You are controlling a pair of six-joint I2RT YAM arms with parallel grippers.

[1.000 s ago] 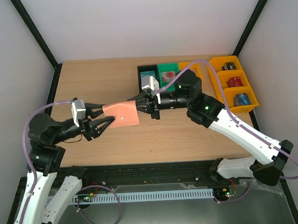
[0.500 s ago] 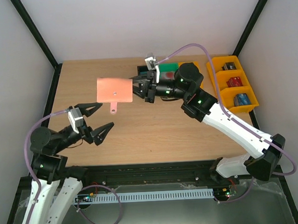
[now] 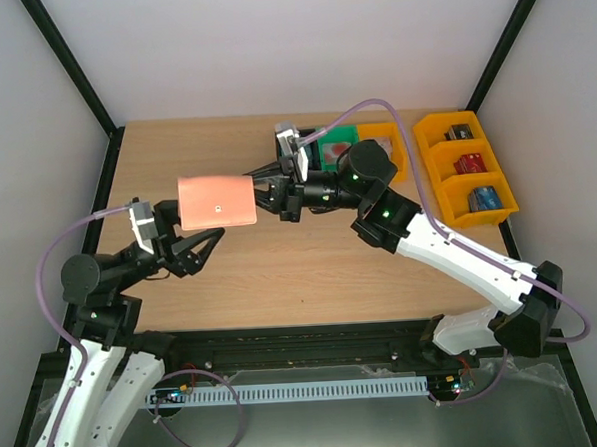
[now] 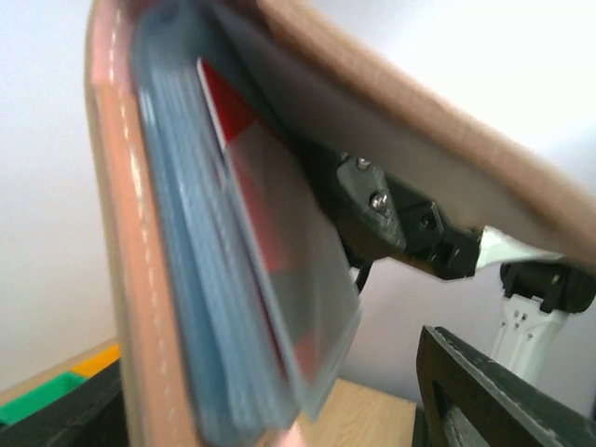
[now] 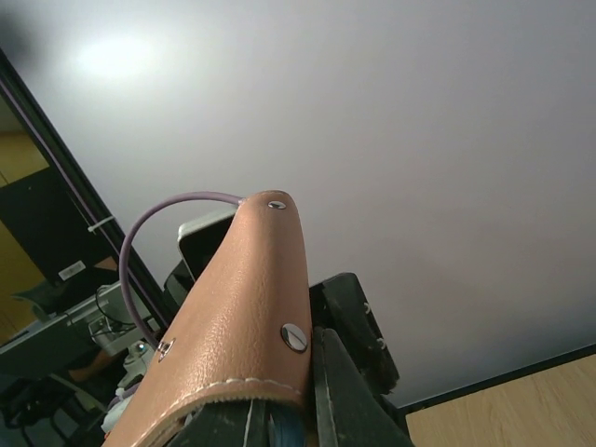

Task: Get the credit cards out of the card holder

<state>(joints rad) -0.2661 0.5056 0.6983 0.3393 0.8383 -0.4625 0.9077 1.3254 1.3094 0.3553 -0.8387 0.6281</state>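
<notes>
The card holder, pinkish-tan with a small silver stud, hangs flat above the left middle of the table. My right gripper is shut on its right edge; in the right wrist view the leather sits pinched between the jaws. My left gripper is open at the holder's near left edge. In the left wrist view the holder gapes, showing blue-grey lining. A red and pale credit card sits inside it.
Green and orange bins stand at the back behind the right arm. A yellow-orange tray at the back right holds chunky blocks. Black frame posts run along both sides.
My left gripper let go of the holder, drew back toward me, then came up under it again. The right arm lifted the holder higher and carried it left.
</notes>
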